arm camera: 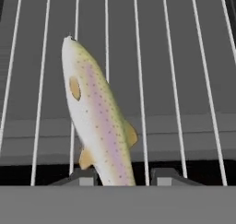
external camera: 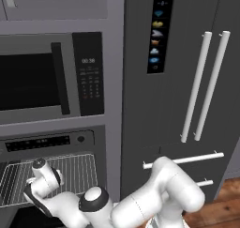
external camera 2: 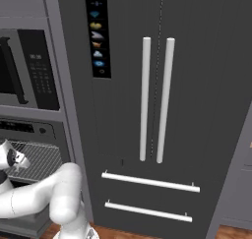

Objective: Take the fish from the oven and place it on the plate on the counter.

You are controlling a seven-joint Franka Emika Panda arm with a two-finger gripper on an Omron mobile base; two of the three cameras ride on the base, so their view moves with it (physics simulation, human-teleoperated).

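Fish lies on the wire rack inside the oven, body running from about 11 o'clock at the far end to 6 o'clock at the near end in the hand view, pale speckled flank up, small orange fins showing. Gripper sits at the near end of the fish: one dark fingertip on each side of the body, with a clear gap at its right side, so the jaws stand open around the fish. In the left base view the white arm bends from 5 o'clock toward 8 o'clock, with the hand over the oven rack. Oven control strip sits just above the rack. Microwave is mounted above the oven. Dark refrigerator with white bar handles stands just beside the oven column, at 3 o'clock of it.
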